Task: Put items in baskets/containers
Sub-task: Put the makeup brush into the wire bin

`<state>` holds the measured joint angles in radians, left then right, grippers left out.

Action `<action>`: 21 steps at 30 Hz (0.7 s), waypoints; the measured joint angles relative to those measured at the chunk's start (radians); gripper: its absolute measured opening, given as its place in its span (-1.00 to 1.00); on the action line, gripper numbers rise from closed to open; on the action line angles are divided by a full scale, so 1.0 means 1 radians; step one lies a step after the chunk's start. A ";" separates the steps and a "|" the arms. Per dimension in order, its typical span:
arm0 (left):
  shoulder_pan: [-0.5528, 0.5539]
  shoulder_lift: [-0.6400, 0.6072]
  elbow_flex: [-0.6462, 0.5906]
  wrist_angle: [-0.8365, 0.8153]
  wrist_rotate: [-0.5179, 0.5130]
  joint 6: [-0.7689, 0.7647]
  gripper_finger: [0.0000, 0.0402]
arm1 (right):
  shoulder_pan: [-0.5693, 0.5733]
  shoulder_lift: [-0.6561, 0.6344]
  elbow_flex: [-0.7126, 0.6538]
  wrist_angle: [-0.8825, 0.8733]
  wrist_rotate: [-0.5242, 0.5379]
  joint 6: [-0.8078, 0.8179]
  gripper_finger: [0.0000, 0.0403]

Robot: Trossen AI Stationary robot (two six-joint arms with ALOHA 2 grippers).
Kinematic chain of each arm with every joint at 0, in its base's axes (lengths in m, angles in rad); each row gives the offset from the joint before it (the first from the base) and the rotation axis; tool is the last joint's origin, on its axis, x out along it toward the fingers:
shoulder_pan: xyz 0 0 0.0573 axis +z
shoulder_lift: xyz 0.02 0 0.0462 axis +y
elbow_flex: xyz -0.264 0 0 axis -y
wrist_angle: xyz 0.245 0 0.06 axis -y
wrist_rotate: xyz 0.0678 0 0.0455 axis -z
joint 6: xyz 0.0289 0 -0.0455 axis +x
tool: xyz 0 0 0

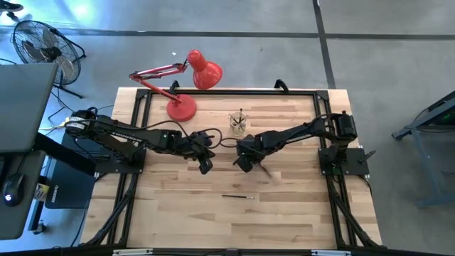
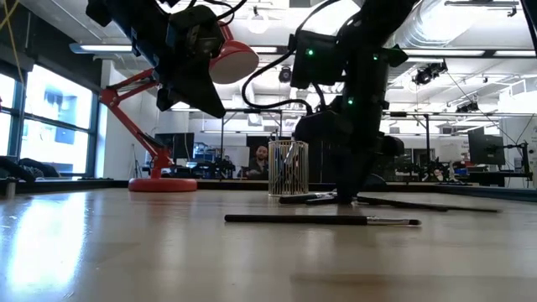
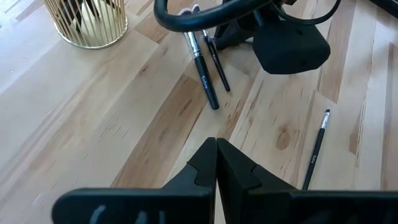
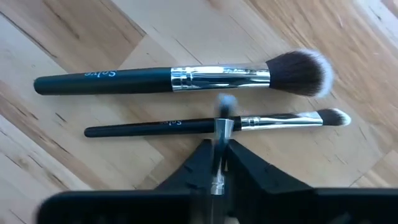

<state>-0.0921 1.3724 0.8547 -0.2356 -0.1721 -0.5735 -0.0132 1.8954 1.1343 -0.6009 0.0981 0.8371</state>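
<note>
The brush holder (image 1: 238, 124), a small gold wire cup with a few brushes standing in it, sits near the desk's far edge, about midway along it. In the left wrist view its thin gold ribs (image 3: 90, 22) show clearly.

Just in front of it and a little toward the right edge, the right gripper (image 4: 217, 163) is down at the desk surface, its fingers closed on a slim makeup brush (image 4: 220, 134) whose silver ferrule stands up between them. Two more lie on the wood right beside it: a thick black powder brush (image 4: 180, 77) with a fluffy, pale-tipped head, and a thinner black-handled brush (image 4: 211, 124) parallel to it, close but apart.

Nearer the desk's front edge, around its middle, one thin dark brush (image 1: 238, 196) lies alone, well clear of the others; the low view shows it flat on the wood (image 2: 323, 220).

The left gripper (image 3: 216, 163) hangs above the desk's centre, left of the right one, its fingers pressed together with nothing between them.

A red desk lamp (image 1: 186, 82) stands at the far left corner.
</note>
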 joint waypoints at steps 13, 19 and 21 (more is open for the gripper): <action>0.000 0.000 0.000 -0.003 0.005 0.000 -1.00 | -0.015 -0.078 -0.005 0.001 -0.049 -0.005 -0.95; 0.000 0.000 0.001 -0.007 0.008 0.000 -1.00 | -0.011 -0.196 -0.004 -0.021 -0.024 -0.012 -0.96; 0.000 0.000 0.001 -0.007 0.014 0.000 -1.00 | -0.009 -0.244 -0.009 -0.030 0.001 -0.029 -0.96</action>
<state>-0.0921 1.3724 0.8555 -0.2423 -0.1582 -0.5737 -0.0220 1.6509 1.1253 -0.6312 0.0993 0.8078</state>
